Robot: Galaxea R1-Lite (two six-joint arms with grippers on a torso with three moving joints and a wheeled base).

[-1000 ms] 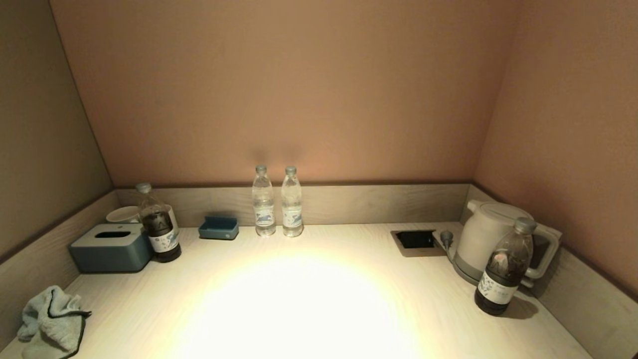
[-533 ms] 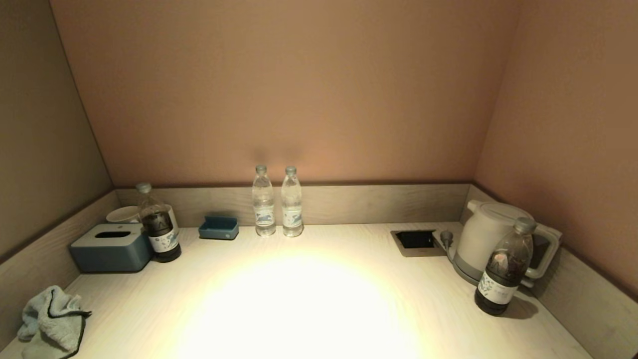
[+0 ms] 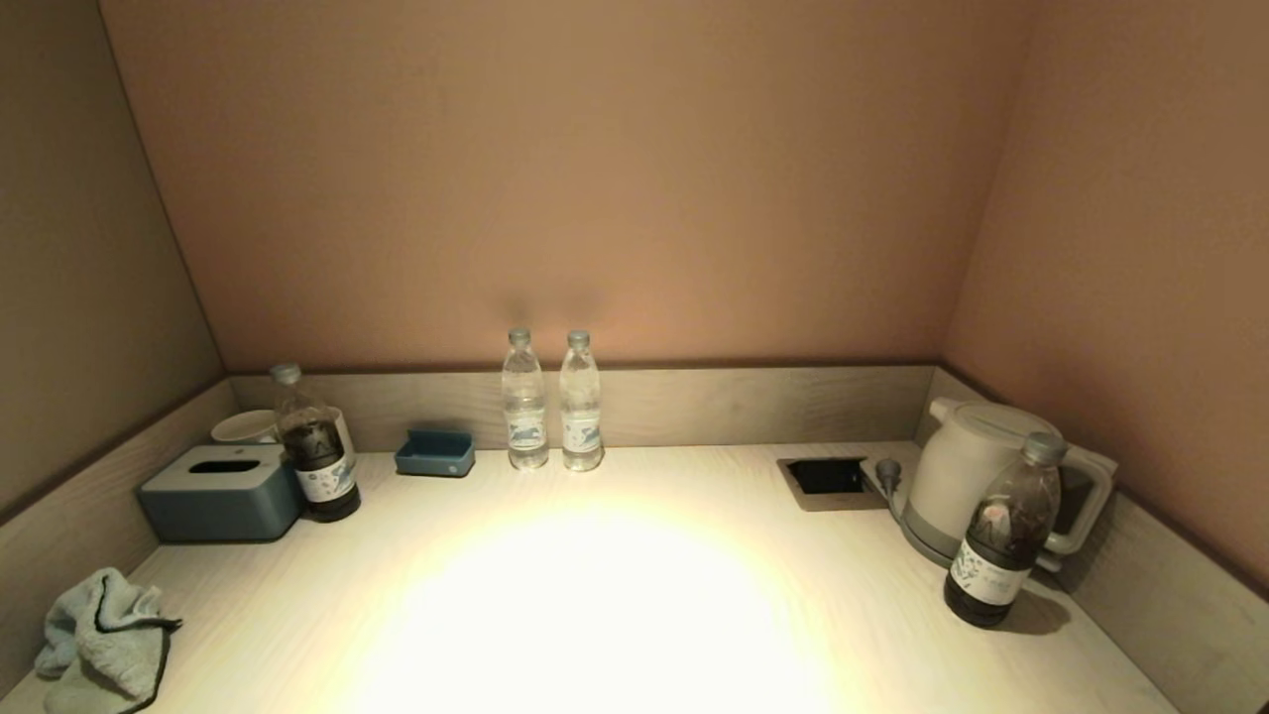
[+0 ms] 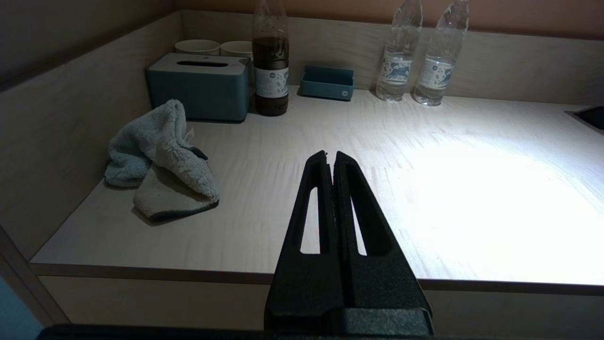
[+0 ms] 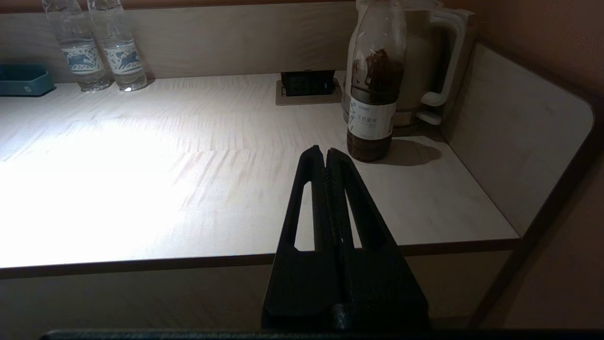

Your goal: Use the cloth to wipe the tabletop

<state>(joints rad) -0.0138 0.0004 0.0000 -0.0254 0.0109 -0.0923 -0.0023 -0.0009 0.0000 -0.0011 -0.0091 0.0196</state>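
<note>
A crumpled light-blue cloth (image 3: pixel 102 640) lies at the near left corner of the pale wooden tabletop (image 3: pixel 615 595); it also shows in the left wrist view (image 4: pixel 158 160). Neither arm shows in the head view. My left gripper (image 4: pixel 331 154) is shut and empty, held before the table's front edge, well apart from the cloth. My right gripper (image 5: pixel 321 149) is shut and empty, held before the front edge on the right side, near a dark bottle (image 5: pixel 375 85).
Along the back stand a blue tissue box (image 3: pixel 220 493), a dark bottle (image 3: pixel 315 448), cups (image 3: pixel 246 426), a small blue tray (image 3: pixel 435 453) and two water bottles (image 3: pixel 551 402). On the right are a recessed socket (image 3: pixel 828 478), a white kettle (image 3: pixel 977 476) and another dark bottle (image 3: pixel 1003 535).
</note>
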